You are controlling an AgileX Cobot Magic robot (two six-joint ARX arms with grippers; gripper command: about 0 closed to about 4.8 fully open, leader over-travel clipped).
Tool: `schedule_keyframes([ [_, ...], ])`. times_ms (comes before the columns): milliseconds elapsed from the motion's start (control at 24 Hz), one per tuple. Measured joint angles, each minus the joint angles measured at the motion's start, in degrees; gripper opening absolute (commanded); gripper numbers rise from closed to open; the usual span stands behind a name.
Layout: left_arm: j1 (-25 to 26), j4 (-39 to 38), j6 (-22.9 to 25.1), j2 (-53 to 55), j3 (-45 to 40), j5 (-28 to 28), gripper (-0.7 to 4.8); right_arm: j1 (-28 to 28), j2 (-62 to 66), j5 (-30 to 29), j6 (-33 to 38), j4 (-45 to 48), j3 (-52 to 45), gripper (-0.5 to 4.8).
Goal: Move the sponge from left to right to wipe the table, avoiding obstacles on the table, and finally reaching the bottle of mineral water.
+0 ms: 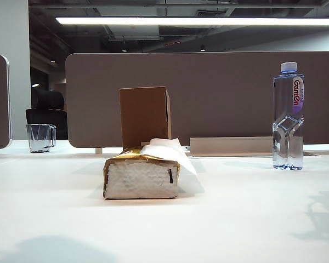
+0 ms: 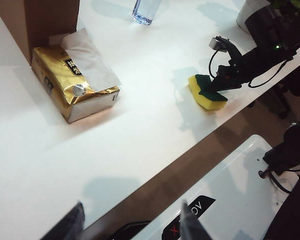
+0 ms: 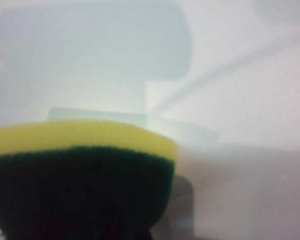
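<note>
Left end effector [image 2: 132, 225]: dark fingers parted, holding nothing, at 6 o'clock in its wrist view.
Right end effector [image 2: 221, 85]: black, clamped shut on the yellow-and-green foam sponge [image 2: 206, 92].

bottle of mineral water [image 2: 146, 11] cropped, sponge [image 3: 85, 175] blurred

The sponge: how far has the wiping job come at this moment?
Done: the right gripper is shut on the sponge, pressed on the table near its front edge, past the tissue pack and box. In hand: wiping toward the bottle. Left: closing the gap to the bottle. The left gripper hangs open, idle.
</note>
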Motion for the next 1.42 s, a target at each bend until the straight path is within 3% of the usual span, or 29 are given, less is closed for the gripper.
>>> schedule_keyframes([
  [416, 0.0, 0.0, 0.0, 0.0, 0.0, 0.0, 2.46, -0.2, 5.0, -0.6, 1.3, 4.5, 1.6, -0.06],
  [583, 0.0, 0.0, 0.0, 0.0, 0.0, 0.0, 2.46, -0.1, 7.7, -1.4, 4.9, 14.6, 1.5, -0.06],
  [708, 0.0, 0.0, 0.0, 0.0, 0.0, 0.0, 2.46, -0.1, 8.2, -1.1, 5.7, 16.5, 1.8, -0.06],
  [1415, 0.0, 0.0, 0.0, 0.0, 0.0, 0.0, 2.46, -0.1, 26.8, -0.1, 4.9, 17.7, 21.0, -0.06],
])
